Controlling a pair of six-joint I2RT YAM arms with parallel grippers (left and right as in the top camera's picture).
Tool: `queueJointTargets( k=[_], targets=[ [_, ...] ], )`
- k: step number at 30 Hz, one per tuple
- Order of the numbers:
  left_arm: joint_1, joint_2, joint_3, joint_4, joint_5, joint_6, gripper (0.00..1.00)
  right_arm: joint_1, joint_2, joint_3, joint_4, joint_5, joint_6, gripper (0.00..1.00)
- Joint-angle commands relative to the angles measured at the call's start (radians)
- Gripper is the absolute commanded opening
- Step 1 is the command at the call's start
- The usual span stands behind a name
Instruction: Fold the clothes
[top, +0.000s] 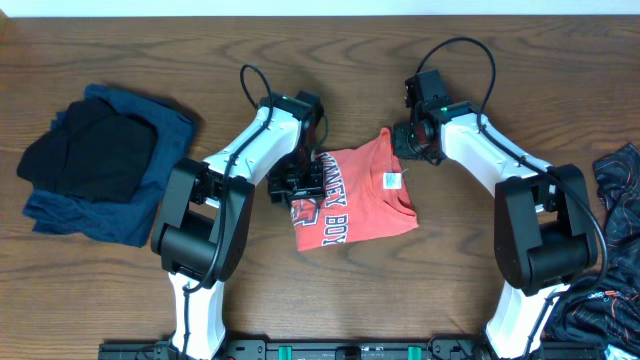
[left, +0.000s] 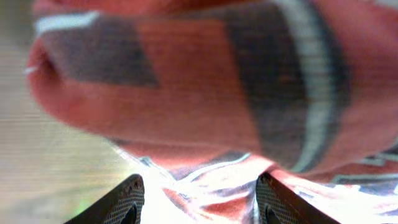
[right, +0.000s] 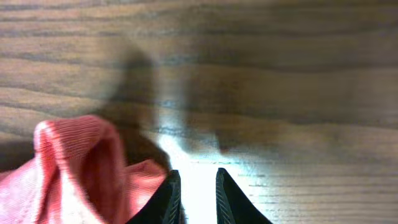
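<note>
The coral-red T-shirt (top: 355, 200) lies folded in the middle of the table, white lettering up and a small white label (top: 392, 181) near its right side. My left gripper (top: 293, 185) is down at the shirt's left edge. In the left wrist view its fingers (left: 127, 202) stand wide apart with printed fabric (left: 205, 186) between them and a thick fold (left: 186, 93) bulging just ahead. My right gripper (top: 412, 140) hovers at the shirt's upper right corner. It (right: 198, 174) is open by a narrow gap that shows only bare wood, and a raised shirt corner (right: 74, 168) sits just left of it.
A pile of navy and black clothes (top: 100, 165) lies at the far left. Dark patterned pieces (top: 615, 200) hang over the table's right edge and down to the front right (top: 590, 310). Wooden tabletop (top: 330, 60) runs behind the shirt.
</note>
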Motion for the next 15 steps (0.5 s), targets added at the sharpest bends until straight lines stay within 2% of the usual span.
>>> queueJointTargets(
  k=[1, 7, 8, 10, 15],
  targets=[
    [0.002, -0.024, -0.007, -0.02, -0.042, -0.05, 0.59, 0.0, -0.003, 0.017, -0.034, 0.026, -0.034, 0.21],
    [0.005, -0.18, -0.006, 0.029, -0.161, -0.049, 0.6, -0.011, -0.145, 0.02, -0.177, 0.015, -0.034, 0.23],
    [0.007, -0.21, -0.006, 0.052, -0.201, -0.049, 0.61, -0.011, -0.177, 0.02, -0.211, 0.002, -0.034, 0.24],
    [0.016, -0.254, -0.006, 0.106, -0.248, -0.044, 0.71, -0.01, -0.23, 0.02, -0.278, -0.022, -0.038, 0.24],
    [0.055, -0.284, -0.006, 0.287, -0.253, 0.041, 0.74, 0.002, -0.304, 0.019, -0.429, -0.161, -0.076, 0.22]
  ],
)
